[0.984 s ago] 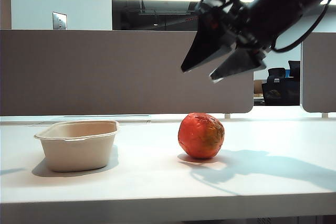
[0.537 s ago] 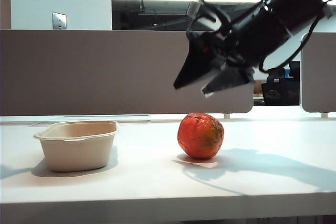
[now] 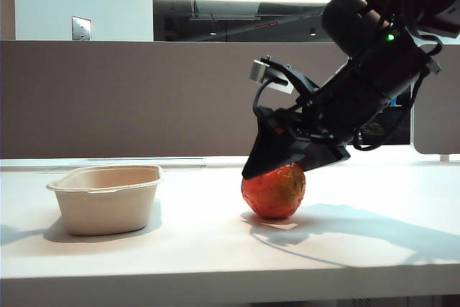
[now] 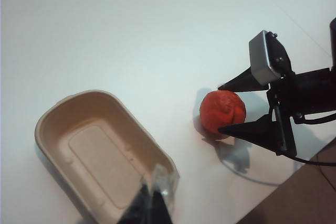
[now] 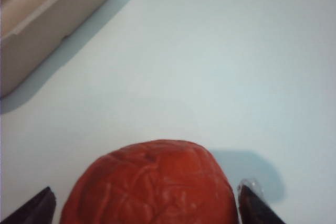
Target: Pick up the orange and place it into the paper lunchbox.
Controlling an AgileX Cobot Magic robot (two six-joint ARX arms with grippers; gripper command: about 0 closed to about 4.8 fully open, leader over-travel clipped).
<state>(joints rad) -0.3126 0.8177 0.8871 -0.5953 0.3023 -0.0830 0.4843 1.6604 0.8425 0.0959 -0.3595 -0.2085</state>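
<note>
White tabletop [image 3: 215,249] carries my beige moulded-pulp lunchbox [image 3: 106,198] toward its left edge; the wrinkled reddish-orange fruit [image 3: 274,192] sits mid-surface. My right gripper [image 4: 227,106] straddles it, fingers spread. Left gripper [image 4: 152,209] hangs closed above the lunchbox.

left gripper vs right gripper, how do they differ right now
The right gripper is open, its fingers on either side of the orange; the left gripper is shut and holds nothing. The right one is down at the fruit on the table; the left one hangs high over the lunchbox. Both have dark, pointed fingers.
</note>
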